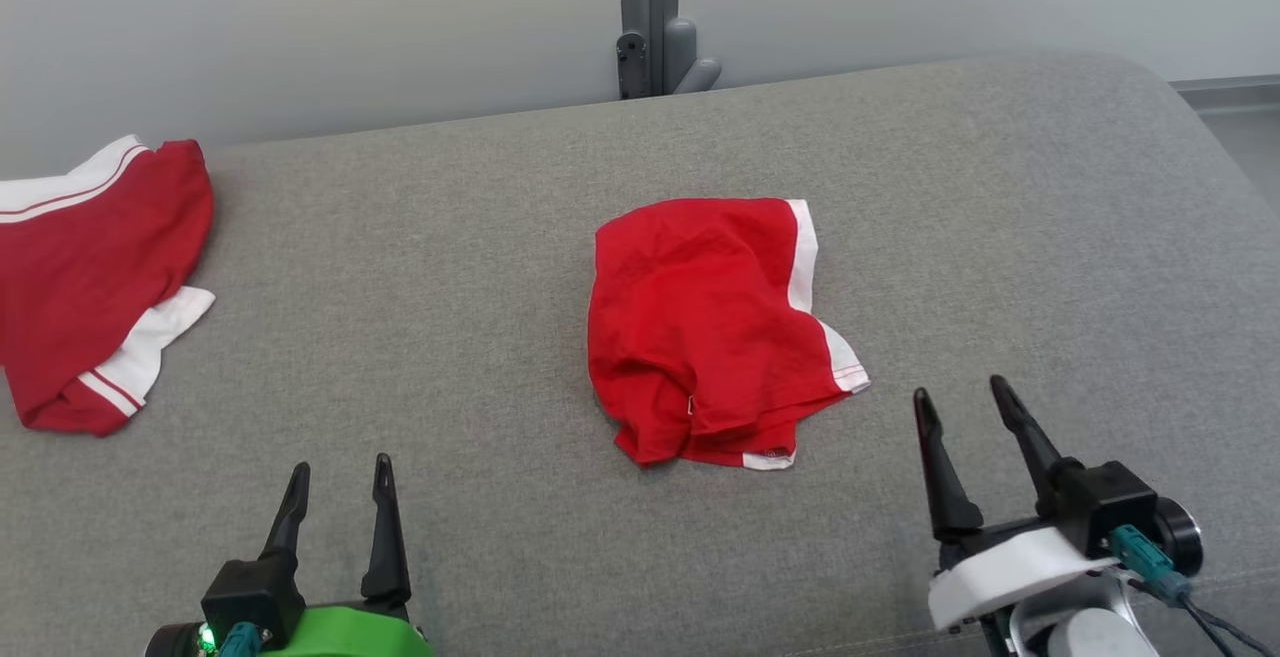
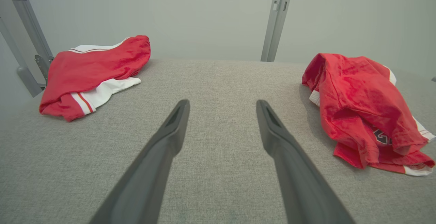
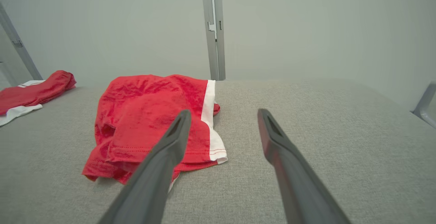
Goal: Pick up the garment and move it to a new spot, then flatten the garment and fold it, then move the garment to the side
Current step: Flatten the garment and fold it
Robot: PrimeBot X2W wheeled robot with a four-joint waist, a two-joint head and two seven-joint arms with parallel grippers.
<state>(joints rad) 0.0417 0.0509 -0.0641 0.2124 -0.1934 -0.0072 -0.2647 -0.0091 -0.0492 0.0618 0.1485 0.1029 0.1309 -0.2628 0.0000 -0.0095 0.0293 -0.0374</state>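
At far left, a dark red shirt (image 1: 90,267) lies on the grey tabletop (image 1: 450,267). The left hand (image 1: 341,464) is spread wide, empty. The crumpled red garment (image 1: 700,327) lies at centre. The right hand (image 1: 958,388), wide and empty, sits near its lower right corner.

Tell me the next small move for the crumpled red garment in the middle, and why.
Probably reach the right gripper forward and to its left, to the near white-trimmed corner of the red garment. Its jaws stand open and empty, it is nearer the cloth than the left gripper, and the garment lies bunched and untouched on the grey surface.
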